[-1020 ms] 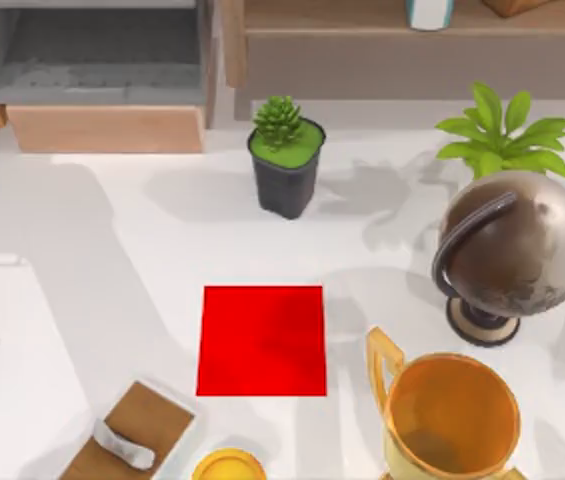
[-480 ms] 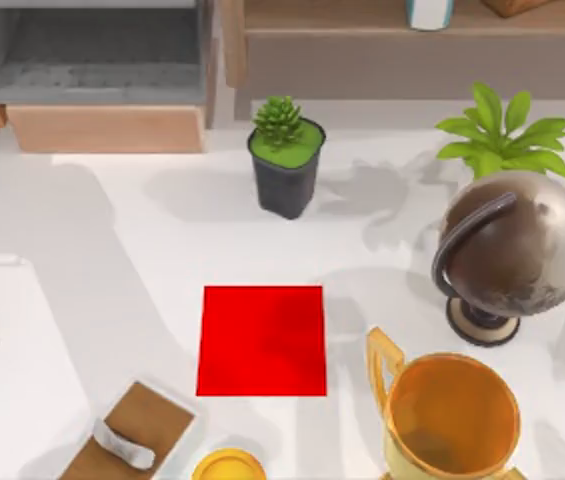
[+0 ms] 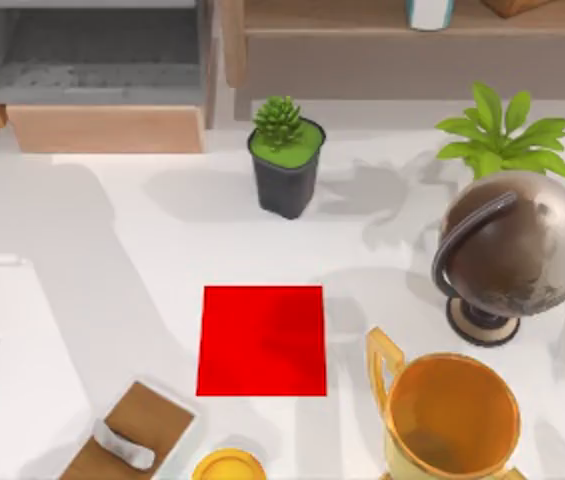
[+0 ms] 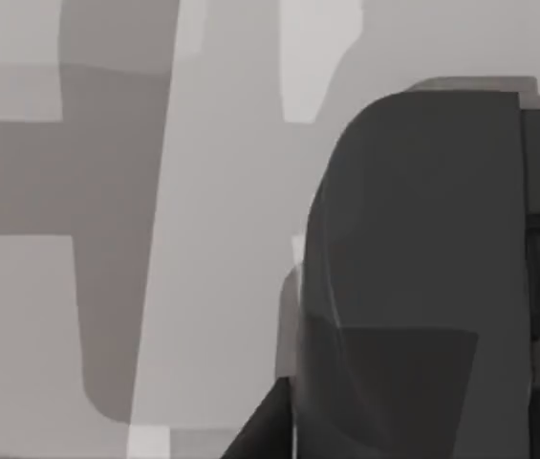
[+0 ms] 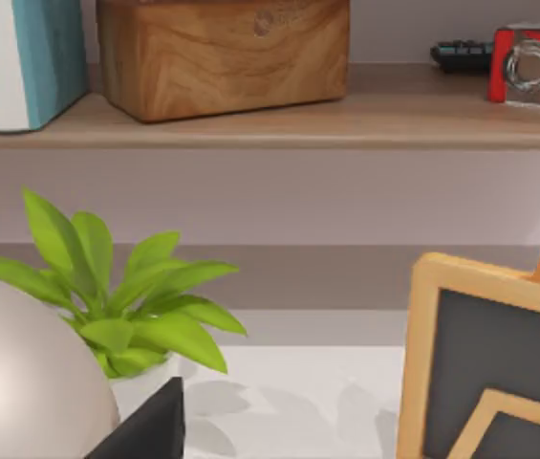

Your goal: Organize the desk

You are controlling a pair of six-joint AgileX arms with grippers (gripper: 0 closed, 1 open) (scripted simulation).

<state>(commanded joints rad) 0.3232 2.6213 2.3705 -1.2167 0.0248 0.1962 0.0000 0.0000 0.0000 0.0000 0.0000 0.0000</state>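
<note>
The desk (image 3: 112, 250) is a wide white tabletop. A red square mat (image 3: 262, 340) lies on it near the middle front. A succulent in a black pot (image 3: 285, 160) stands behind the mat. A brown globe (image 3: 517, 245) and a leafy green plant (image 3: 502, 130) are at the right, and a gold trophy cup (image 3: 450, 415) stands at the front right. My right wrist view faces the leafy plant (image 5: 126, 296), the globe (image 5: 31, 382) and a wood-framed black board (image 5: 494, 363). A dark grey body (image 4: 422, 277) over pale surfaces shows in my left wrist view.
An open drawer (image 3: 102, 70) and a wooden shelf unit (image 3: 362, 25) line the back. A wooden block with a white handle (image 3: 132, 435) and a yellow round object (image 3: 228, 467) sit at the front left. The shelf holds a wooden box (image 5: 222, 53), a book (image 5: 21, 57) and a red item (image 5: 532, 62).
</note>
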